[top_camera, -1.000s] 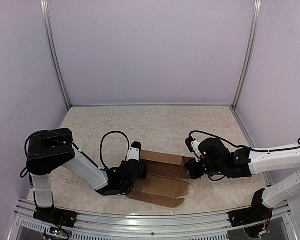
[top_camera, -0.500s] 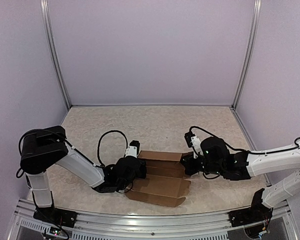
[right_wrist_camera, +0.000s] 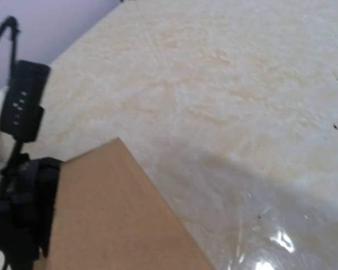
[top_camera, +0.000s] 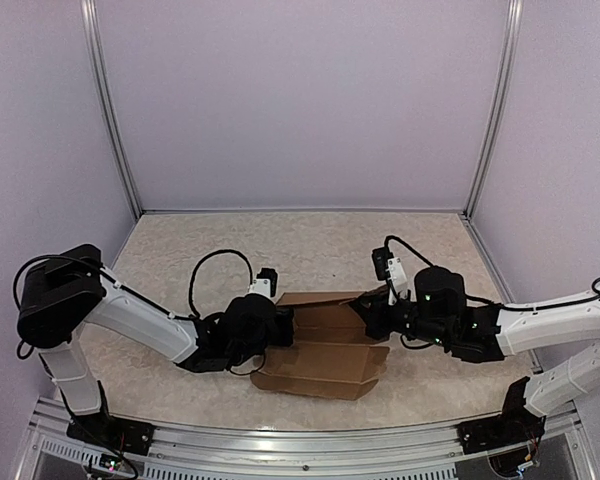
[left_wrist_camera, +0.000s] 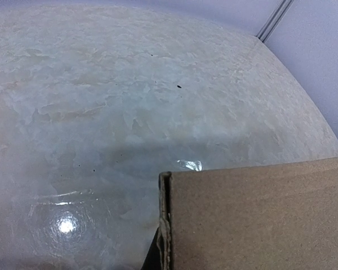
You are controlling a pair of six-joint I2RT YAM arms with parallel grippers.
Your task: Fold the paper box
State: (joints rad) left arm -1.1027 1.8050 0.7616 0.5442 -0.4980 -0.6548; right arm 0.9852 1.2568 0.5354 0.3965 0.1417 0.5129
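Note:
The paper box point(top_camera: 320, 350) is a brown cardboard sheet with creased panels, lying between my two arms at the near middle of the table. Its far panel point(top_camera: 315, 300) stands tilted up. My left gripper point(top_camera: 280, 330) is at the sheet's left edge and my right gripper point(top_camera: 365, 318) is at its right edge. In the left wrist view the cardboard point(left_wrist_camera: 259, 219) fills the lower right and shows a doubled edge point(left_wrist_camera: 164, 225). In the right wrist view the cardboard point(right_wrist_camera: 112, 219) fills the lower left. It hides both grippers' fingers.
The beige mottled table point(top_camera: 310, 245) is walled by lilac panels with metal posts point(top_camera: 115, 130) at the back corners. A metal rail point(top_camera: 280, 440) runs along the near edge. The left arm's black wrist point(right_wrist_camera: 22, 185) shows at the left of the right wrist view.
Both grippers have risen at the sheet's side edges. The far panel has been lifted further, and the sheet has shifted slightly.

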